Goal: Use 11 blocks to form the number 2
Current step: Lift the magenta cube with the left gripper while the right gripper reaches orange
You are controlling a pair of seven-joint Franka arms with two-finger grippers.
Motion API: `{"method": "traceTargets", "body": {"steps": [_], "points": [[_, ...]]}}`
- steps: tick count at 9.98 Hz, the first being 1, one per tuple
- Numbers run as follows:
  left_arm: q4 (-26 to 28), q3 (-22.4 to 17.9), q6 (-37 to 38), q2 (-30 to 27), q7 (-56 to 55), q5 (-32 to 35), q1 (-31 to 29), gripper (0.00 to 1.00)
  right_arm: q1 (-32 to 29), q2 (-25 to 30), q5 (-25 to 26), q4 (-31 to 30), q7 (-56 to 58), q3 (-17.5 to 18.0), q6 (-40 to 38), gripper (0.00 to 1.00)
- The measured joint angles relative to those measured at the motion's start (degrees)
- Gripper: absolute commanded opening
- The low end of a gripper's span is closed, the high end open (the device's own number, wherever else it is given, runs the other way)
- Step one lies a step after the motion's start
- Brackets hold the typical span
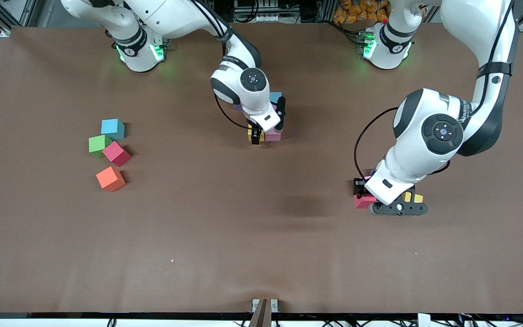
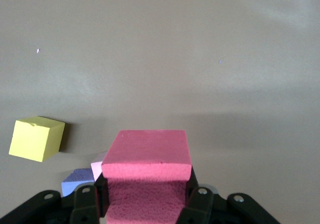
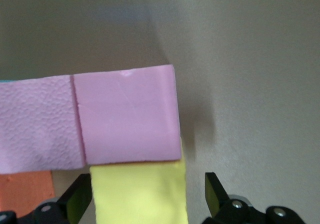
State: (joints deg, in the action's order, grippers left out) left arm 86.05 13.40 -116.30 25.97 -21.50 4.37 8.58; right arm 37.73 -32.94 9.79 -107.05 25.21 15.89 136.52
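Since the blocks are matte foam, they look light and slightly squashy, best pinched across two flat opposite faces; from the front, the half-built number 2 (image 1: pixel 266 122) sits mid-surface under the right gripper (image 1: pixel 267 132), while blue (image 1: pixel 113 128), red (image 1: pixel 116 153) and orange (image 1: pixel 111 178) cubes wait toward the right arm's end

In the left wrist view, the left gripper (image 2: pixel 148 196) is clenched on a red block (image 2: pixel 148 171), a yellow cube (image 2: pixel 36 138) nearby

In the right wrist view, released fingers (image 3: pixel 77 201) straddle a yellow block (image 3: pixel 139 194) touching a pink one (image 3: pixel 127 115)
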Motion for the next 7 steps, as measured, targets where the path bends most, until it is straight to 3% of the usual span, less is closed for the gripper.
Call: {"method": "traceTargets", "body": {"steps": [5, 7], "points": [[-0.42, 0.95, 2.08, -1.05, -2.67, -5.94, 0.36, 0.54, -1.87, 7.58, 0.00, 0.18, 0.14, -0.25, -8.37, 1.00], [-0.44, 3.74, 2.36, -1.62, -9.64, -6.44, 0.55, 0.54, -7.21, 12.35, 0.00, 0.11, 0.22, -0.87, -13.96, 1.00]]}}
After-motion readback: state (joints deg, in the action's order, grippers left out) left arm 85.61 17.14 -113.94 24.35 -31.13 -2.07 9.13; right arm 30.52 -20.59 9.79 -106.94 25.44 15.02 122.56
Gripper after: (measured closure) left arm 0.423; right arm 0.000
